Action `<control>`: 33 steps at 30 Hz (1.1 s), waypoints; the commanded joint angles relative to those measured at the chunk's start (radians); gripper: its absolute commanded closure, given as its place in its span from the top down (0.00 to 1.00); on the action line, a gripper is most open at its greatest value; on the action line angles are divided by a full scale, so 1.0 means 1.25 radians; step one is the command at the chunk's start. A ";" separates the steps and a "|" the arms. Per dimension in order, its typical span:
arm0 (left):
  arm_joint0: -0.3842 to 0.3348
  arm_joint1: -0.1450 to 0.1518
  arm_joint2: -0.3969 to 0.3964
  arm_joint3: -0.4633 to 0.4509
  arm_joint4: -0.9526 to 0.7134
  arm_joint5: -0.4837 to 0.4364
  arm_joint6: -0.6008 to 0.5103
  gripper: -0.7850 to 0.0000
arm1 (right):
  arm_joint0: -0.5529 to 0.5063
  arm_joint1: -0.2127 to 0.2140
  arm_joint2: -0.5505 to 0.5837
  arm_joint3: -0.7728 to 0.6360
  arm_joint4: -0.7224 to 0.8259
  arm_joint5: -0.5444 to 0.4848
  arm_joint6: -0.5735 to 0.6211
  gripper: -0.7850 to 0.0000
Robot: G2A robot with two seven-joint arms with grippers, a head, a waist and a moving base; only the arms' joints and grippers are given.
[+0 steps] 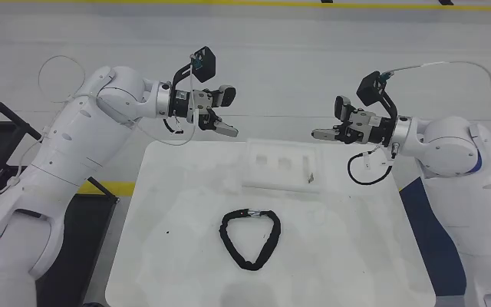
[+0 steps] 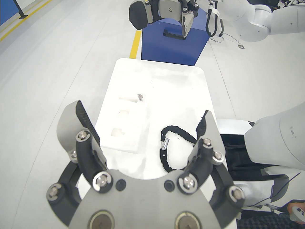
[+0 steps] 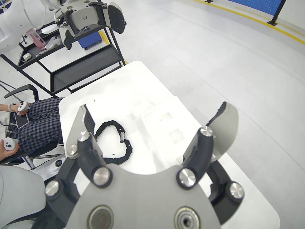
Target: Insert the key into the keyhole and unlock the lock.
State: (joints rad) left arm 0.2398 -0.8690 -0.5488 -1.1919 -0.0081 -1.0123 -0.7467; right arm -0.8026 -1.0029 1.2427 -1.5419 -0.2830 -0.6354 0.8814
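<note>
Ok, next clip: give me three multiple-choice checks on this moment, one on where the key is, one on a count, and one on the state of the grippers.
1. Where is the key?
A) held in a gripper
B) inserted in a keyhole
C) on the white tray, at one end

2. How many rectangular cutouts does the tray have?
A) three
B) one
C) six

3. How are the left gripper and the right gripper?
A) both shut
B) both open and empty
C) left shut on the key

Answers:
1 C: the key lies at the tray's end, apart from the black lock.
2 A: the top view shows three cutouts in a row.
3 B: each wrist view shows spread fingers with nothing between them.
</note>
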 commanded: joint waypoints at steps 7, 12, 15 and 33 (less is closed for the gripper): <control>0.000 0.000 0.000 0.000 0.000 0.000 0.000 1.00 | 0.000 0.000 0.000 0.000 0.000 0.000 0.000 1.00; 0.000 0.000 0.000 0.000 0.000 0.000 0.000 1.00 | 0.000 0.000 0.000 0.000 0.000 0.000 0.000 1.00; 0.000 0.000 0.000 0.000 0.000 0.000 0.000 1.00 | 0.000 0.000 0.000 0.000 0.000 0.000 0.000 1.00; 0.000 0.000 0.000 0.000 0.000 0.000 0.000 1.00 | -0.051 0.000 -0.062 -0.005 -0.119 0.180 0.049 1.00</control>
State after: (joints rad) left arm 0.2398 -0.8690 -0.5488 -1.1919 -0.0081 -1.0123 -0.7467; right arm -0.8615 -1.0029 1.1719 -1.5508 -0.4255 -0.4256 0.9393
